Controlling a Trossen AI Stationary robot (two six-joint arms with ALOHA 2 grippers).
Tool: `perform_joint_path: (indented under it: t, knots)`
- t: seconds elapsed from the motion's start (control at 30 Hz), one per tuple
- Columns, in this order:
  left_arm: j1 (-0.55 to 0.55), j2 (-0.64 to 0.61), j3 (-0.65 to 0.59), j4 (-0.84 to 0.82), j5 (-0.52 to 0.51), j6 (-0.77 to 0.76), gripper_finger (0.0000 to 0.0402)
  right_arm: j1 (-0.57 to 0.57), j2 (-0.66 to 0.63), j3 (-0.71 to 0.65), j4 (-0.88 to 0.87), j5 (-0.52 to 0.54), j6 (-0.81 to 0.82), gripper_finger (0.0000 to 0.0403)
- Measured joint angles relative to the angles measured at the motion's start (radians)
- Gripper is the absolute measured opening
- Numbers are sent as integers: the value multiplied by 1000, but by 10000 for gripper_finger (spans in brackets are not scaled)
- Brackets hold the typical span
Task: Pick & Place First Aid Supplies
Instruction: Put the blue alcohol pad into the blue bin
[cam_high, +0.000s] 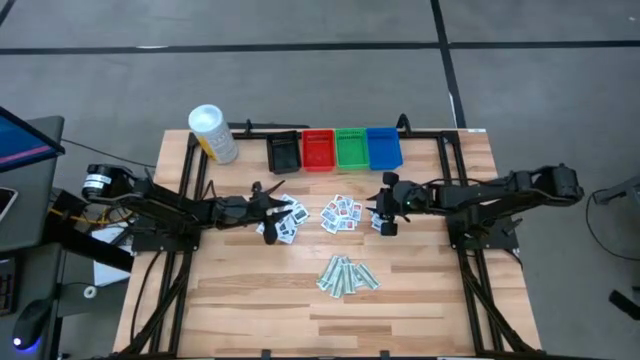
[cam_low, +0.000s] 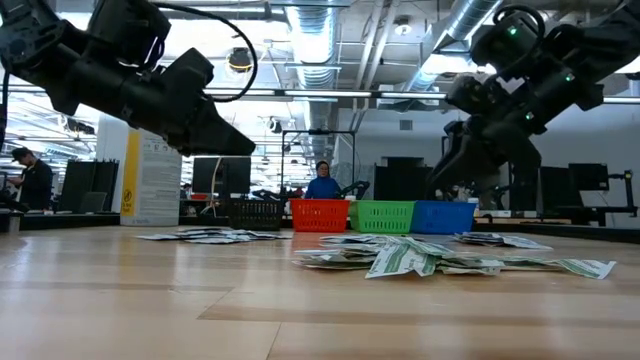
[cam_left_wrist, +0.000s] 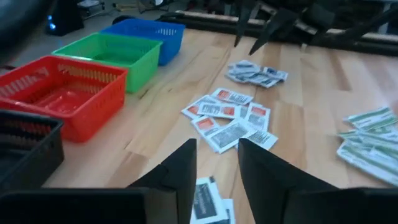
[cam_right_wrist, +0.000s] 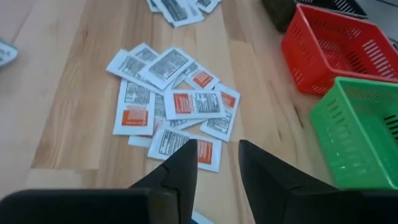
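High view: four heaps of first aid packets lie on the wooden surface. A dark-print pile sits under the left hand, a red-print pile lies in the middle, a small pile sits under the right hand, and the pale-green strips lie nearer the front edge. Four bins stand in a row at the back: black, red, green, blue. From here nothing shows in any bin, so I judge the sorting is at its start.

Low view: both arms hang above the piles, and neither hand is seen touching a packet. A person stands far behind the bins.

Left wrist view: the left hand's fingers stand apart with nothing between them, above a dark-print packet. The red-print pile lies beyond, well apart from it.

Right wrist view: the right hand's fingers are parted and empty, poised just beside the near edge of the red-print pile, with the red bin and green bin off to one side.

The step in hand looks like the approach before a pick. The next move calls for lowering one hand onto a single packet's edge, since the packets lie flat and overlap, and pinching only one without dragging its neighbours.
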Motion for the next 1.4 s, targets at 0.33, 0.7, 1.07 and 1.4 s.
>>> perform_joint_path:
  t: [0.33, 0.7, 1.07, 1.4]
  knots:
    - [0, 0, 0, 2, -12, 0, 136, -38, -4, 0, -23, 0, -18, 111]
    - [0, 0, 0, 5, -12, 0, 131, -82, -4, 13, -284, 8, 146, 111]
    - [0, 0, 0, 9, -12, -1, 131, -57, -4, 96, -505, 7, 168, 111]
    - [0, 0, 0, 10, -12, -1, 131, -2, -4, 96, -571, -60, 224, 111]
